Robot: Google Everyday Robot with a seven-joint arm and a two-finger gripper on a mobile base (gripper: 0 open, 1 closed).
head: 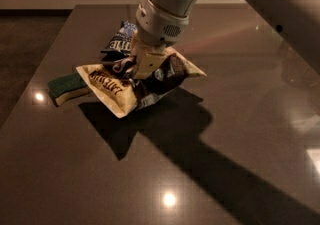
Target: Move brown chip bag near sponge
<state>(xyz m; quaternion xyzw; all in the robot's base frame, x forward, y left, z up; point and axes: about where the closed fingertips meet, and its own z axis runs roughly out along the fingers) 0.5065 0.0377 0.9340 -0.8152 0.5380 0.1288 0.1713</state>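
Note:
The brown chip bag (150,81) is crinkled dark-brown foil with a cream end and dark lettering. It hangs lifted above the dark table, casting a shadow below. My gripper (137,66) is shut on the bag's middle from above. The sponge (67,86), green top over a cream base, lies on the table just left of the bag's cream end, partly overlapped by it in this view.
A smaller dark-blue chip bag (120,41) lies behind the gripper, partly hidden by the arm. The dark glossy table (240,134) stretches right and toward the front. Its left edge runs close to the sponge.

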